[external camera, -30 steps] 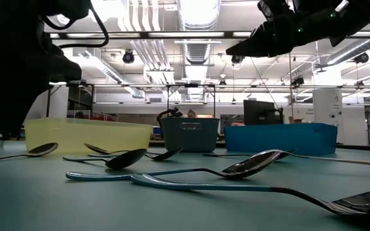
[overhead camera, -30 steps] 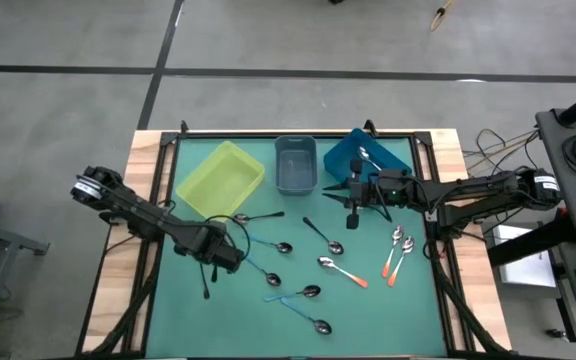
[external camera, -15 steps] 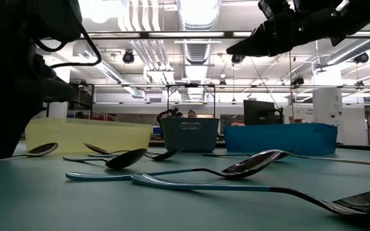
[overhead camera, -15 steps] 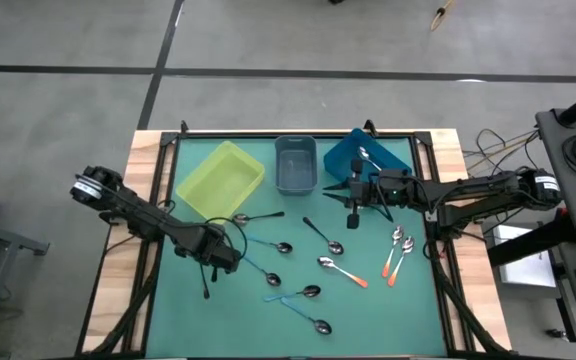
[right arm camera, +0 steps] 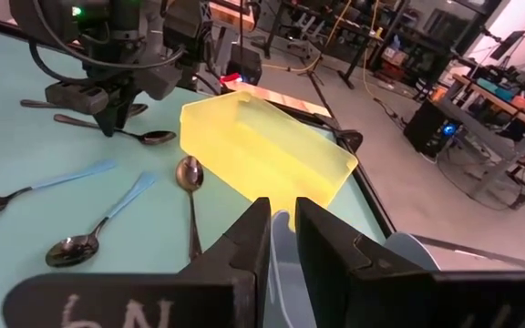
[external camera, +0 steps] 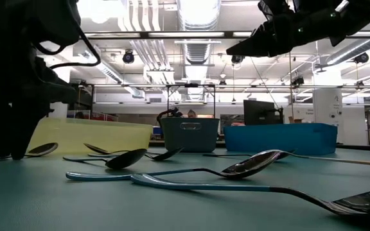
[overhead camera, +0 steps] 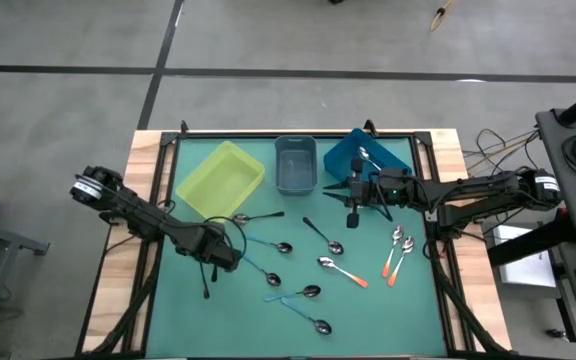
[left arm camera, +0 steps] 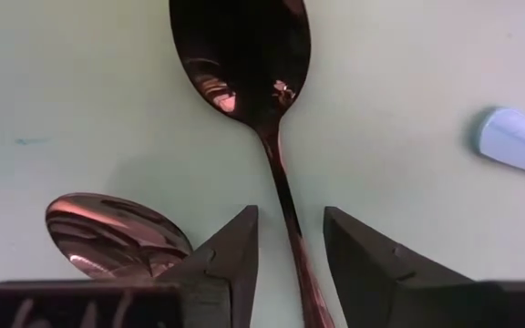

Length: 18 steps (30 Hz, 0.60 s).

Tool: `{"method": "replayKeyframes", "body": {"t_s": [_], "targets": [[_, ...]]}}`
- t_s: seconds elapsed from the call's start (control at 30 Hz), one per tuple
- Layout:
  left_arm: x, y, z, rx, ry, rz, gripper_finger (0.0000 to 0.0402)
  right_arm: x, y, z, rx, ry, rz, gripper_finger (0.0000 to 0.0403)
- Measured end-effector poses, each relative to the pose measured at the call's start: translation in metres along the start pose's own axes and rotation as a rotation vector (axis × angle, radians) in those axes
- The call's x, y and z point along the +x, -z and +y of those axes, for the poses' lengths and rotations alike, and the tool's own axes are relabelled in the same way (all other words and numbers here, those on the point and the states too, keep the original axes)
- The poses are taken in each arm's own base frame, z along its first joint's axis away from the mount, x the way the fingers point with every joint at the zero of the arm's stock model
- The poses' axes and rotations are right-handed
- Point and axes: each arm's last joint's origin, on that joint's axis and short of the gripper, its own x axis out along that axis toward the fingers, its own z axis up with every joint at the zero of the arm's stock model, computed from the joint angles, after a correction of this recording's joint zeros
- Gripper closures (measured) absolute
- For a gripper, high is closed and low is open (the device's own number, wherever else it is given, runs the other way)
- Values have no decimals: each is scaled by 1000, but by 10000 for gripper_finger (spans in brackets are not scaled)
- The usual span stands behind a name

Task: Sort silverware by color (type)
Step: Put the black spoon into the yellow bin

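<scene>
Blue bin (overhead camera: 383, 158) holds one spoon (overhead camera: 366, 156); yellow bin (overhead camera: 220, 178), grey bin (overhead camera: 295, 165).

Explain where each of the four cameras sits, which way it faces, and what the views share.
High: overhead, straight down on the table; both arms.
Low: table height, level toward the bins; arms overhead.
Left wrist: on the left arm, facing down; left gripper straddles a black-handled spoon, jaws apart.
Right wrist: on the raised right arm, facing across; right gripper.
Shared: the yellow bin shows in high, low and right wrist.
</scene>
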Motion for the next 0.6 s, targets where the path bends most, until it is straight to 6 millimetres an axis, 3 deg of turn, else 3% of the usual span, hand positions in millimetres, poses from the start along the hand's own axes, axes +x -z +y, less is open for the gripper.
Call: {"method": "replayKeyframes", "body": {"t_s": [0.2, 0.43, 0.6], "targets": [[1, 0, 0, -7, 3, 0, 326, 0, 1, 0, 0, 1, 4, 355], [1, 0, 0, -24, 4, 1, 390, 0, 1, -1, 2, 3, 9, 355], [1, 1, 0, -39, 4, 9, 399, 0, 3, 0, 1, -4, 29, 355]]}}
